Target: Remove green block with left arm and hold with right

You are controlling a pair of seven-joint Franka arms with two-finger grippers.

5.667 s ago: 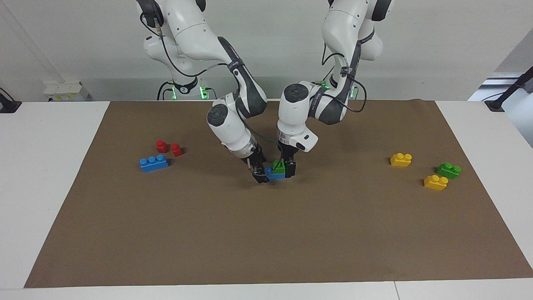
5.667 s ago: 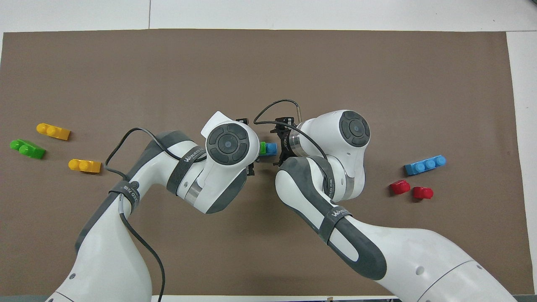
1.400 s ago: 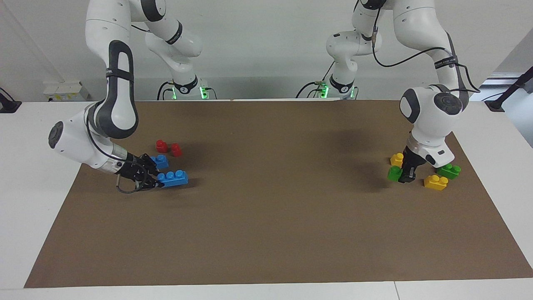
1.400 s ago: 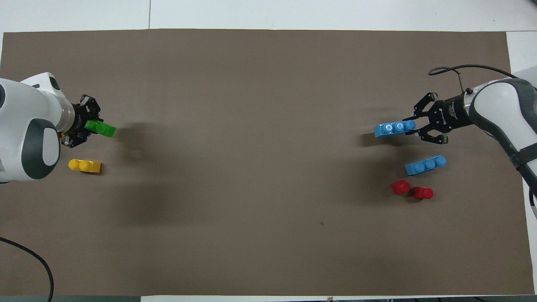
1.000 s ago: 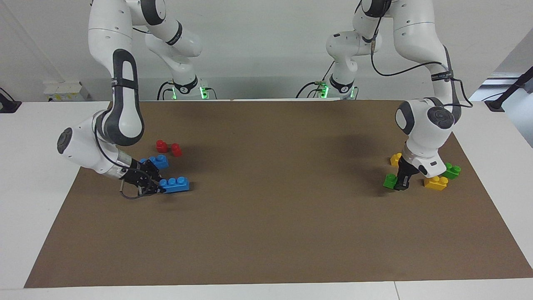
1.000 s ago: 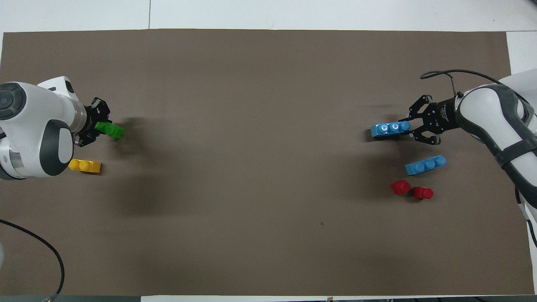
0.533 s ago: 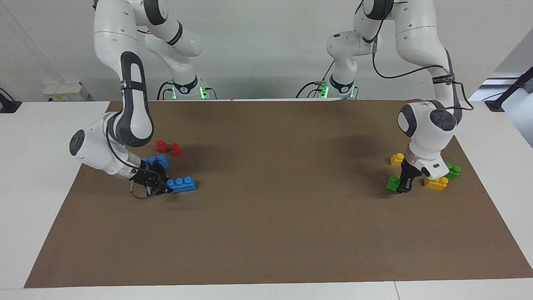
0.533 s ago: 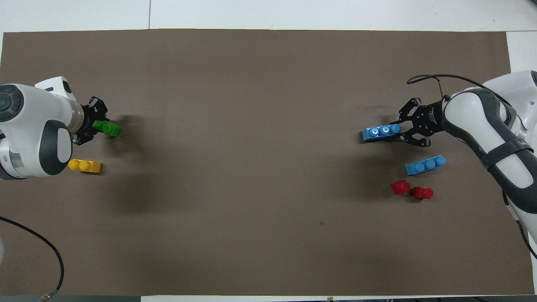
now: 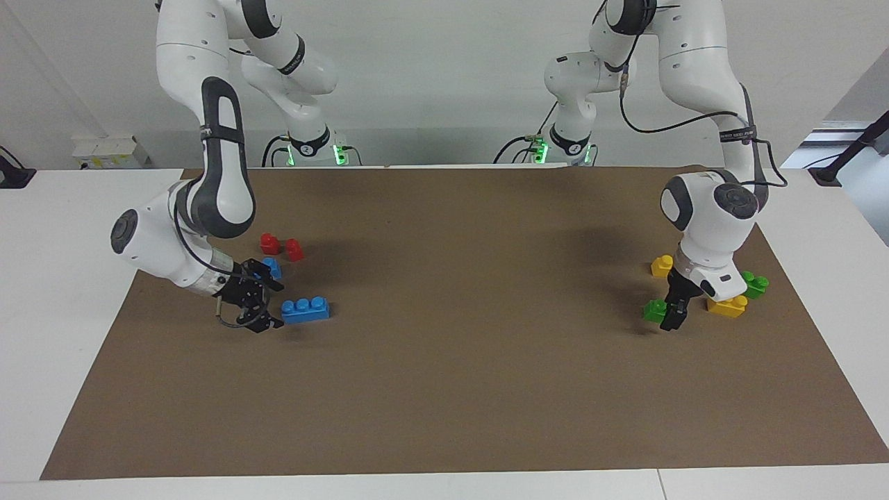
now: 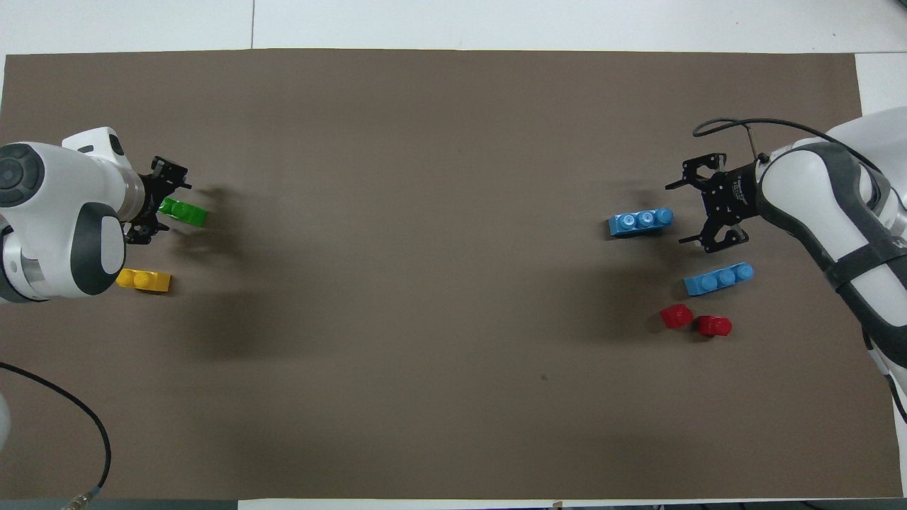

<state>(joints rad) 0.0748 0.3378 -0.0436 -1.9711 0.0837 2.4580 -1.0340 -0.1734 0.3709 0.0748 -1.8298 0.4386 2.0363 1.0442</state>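
Note:
The green block (image 9: 654, 310) (image 10: 183, 211) rests on the brown mat (image 9: 486, 389) at the left arm's end of the table, beside the yellow bricks. My left gripper (image 9: 671, 312) (image 10: 173, 207) hangs low over it, fingers spread to either side of the block and no longer pressing it. At the right arm's end, my right gripper (image 9: 276, 304) (image 10: 677, 214) stands wide open just off one end of a blue three-stud brick (image 9: 305, 310) (image 10: 640, 221), which lies free on the mat.
A second green brick (image 9: 753, 283) and two yellow bricks (image 9: 727, 304) (image 9: 662, 264) lie close around the left gripper. Another blue brick (image 10: 717, 278) and two red pieces (image 10: 676, 316) (image 10: 714, 326) lie beside the right gripper, nearer to the robots.
Both grippers have opened. The right one let go of the blue brick and drew back a little. The left one's fingers spread off the green block, which now sits on the mat.

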